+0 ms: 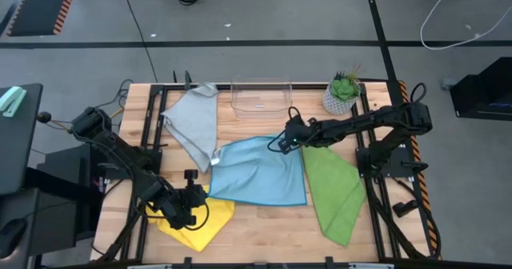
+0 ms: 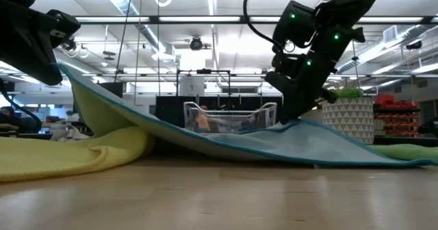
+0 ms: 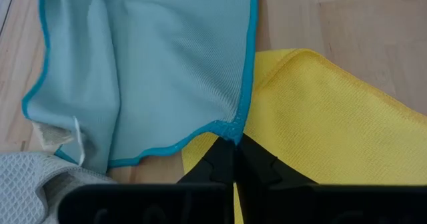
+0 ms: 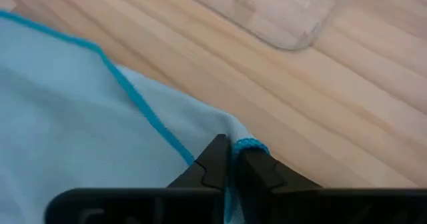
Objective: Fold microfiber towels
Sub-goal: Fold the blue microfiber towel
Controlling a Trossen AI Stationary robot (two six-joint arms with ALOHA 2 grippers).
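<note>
Robotics lab — open hall, ceiling strip lights [image 2: 205, 19], shelving [image 2: 400, 113], taped concrete floor [image 1: 264, 21]

Both arms low over the table, grippers pinched closed.

Left arm reaches in from the middle of the table's left side, elbow bent, wrist angled toward centre; left gripper [image 3: 232, 151] sits near the front edge, fingertips pressed together on a corner of the light blue towel [image 1: 260, 173], which hangs lifted from it. Right arm stretches from the far right side across toward the middle, forearm nearly level, wrist tipped down; right gripper [image 4: 230, 159] is a little above the tabletop, fingertips close together over the same towel's opposite corner.
</note>
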